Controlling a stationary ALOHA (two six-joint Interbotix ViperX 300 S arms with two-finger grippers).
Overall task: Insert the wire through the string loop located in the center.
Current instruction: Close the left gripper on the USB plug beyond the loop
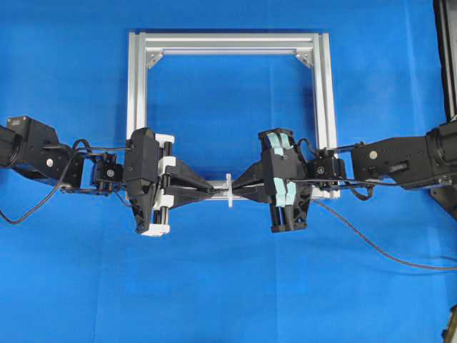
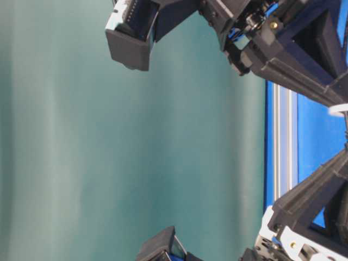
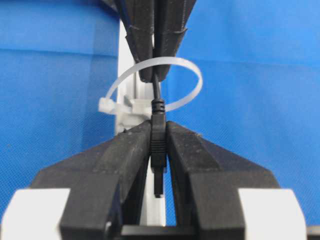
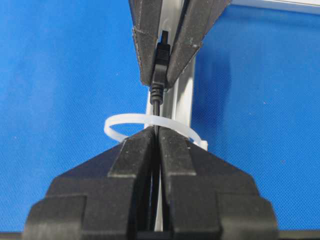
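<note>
blue cloth under silver frame point(image 1: 139, 86); both grippers, left gripper point(image 3: 159, 132) and right gripper point(image 4: 157, 135), clamp wire point(image 3: 158, 145) through string loop point(image 3: 187, 95).

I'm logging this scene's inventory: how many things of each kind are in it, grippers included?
Grippers: 2, left gripper and right gripper
Wire: 1
String loop: 1
Silver frame: 1
Total: 5
</note>
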